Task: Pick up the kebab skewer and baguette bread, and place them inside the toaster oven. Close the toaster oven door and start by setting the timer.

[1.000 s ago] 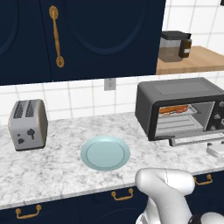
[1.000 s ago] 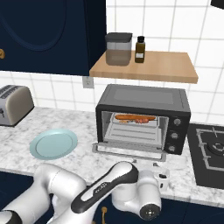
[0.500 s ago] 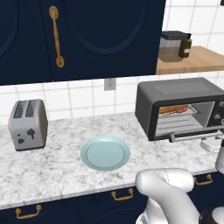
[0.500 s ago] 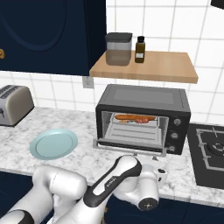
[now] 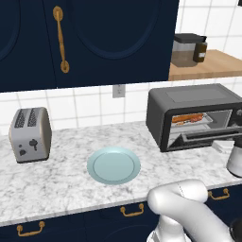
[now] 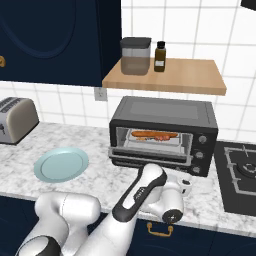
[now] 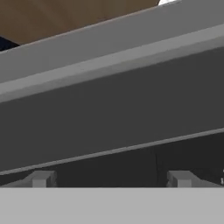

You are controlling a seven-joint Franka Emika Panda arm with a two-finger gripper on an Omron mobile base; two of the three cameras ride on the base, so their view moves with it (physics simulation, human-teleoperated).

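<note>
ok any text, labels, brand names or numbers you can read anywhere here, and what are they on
No readable text on anything.
toaster oven: the knobs down its right side carry no legible marks.
silver toaster: dark lever and dial on its end, no lettering.
canister and dark bottle on the shelf: no lettering to read.
plate: plain.

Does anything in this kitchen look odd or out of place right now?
Only one thing: the toaster oven door hangs part open, tilted outward, with the food already on the rack inside. The blue plate sits bare on the counter. Nothing looks spilled, tipped or broken.
</note>
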